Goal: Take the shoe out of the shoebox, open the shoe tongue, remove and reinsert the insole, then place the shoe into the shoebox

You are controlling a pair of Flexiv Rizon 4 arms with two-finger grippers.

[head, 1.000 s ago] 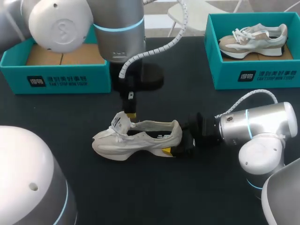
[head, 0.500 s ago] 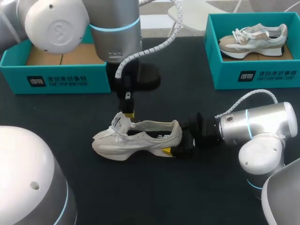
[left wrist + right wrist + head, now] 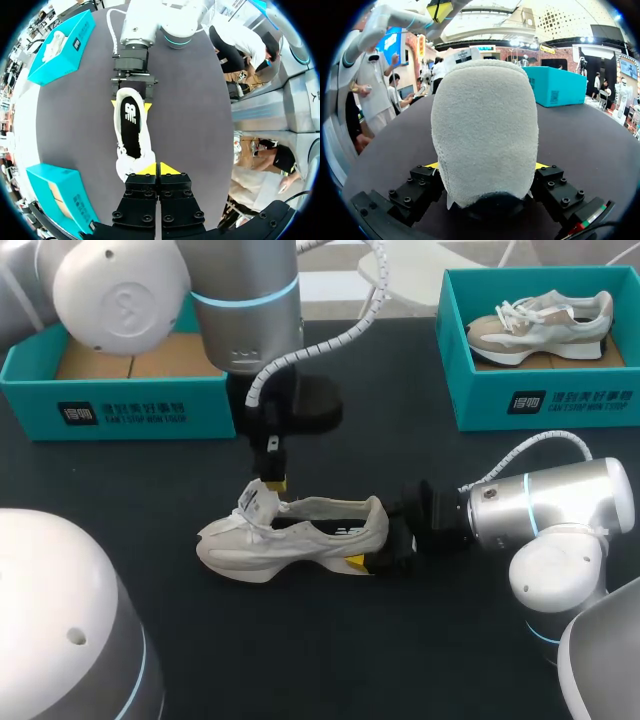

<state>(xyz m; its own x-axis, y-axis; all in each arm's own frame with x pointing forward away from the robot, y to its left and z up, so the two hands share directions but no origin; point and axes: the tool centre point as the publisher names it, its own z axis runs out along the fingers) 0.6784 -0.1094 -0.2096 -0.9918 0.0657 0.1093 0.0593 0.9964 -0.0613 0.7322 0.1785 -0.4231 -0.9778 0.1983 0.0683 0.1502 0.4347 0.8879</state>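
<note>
The shoe [image 3: 300, 530] stands on its sole in the middle of the dark tabletop [image 3: 420, 470], out of either box. Its long axis runs across the robot, toe to the left and heel to the right. The tongue [image 3: 256, 502] stands up at the front of the opening with its label showing. In the left wrist view the dark insole [image 3: 131, 127] lies flat inside, so it looks seated.

The right pincer [image 3: 378, 545] comes in low along the tabletop, in line with the shoe's length. It holds the heel, one yellow-tipped finger on each side.

The left pincer [image 3: 159, 169] hangs straight down over the front of the opening, narrow, its two yellow tips pressed together. It is well above the top of the tongue. From the right wrist view the tips seem clear of the label, so it probably holds nothing.

The left arm is plainly the nearer to the tongue and insole, which lie straight below and ahead of it toward the heel. With the right arm pinning the heel, the next reach down into the opening falls to the left arm, along the shoe's length.

An open teal box [image 3: 20, 370] with only a cardboard floor sits at the far left. A second teal box [image 3: 470, 405] at the far right holds another shoe [image 3: 545, 320].
</note>
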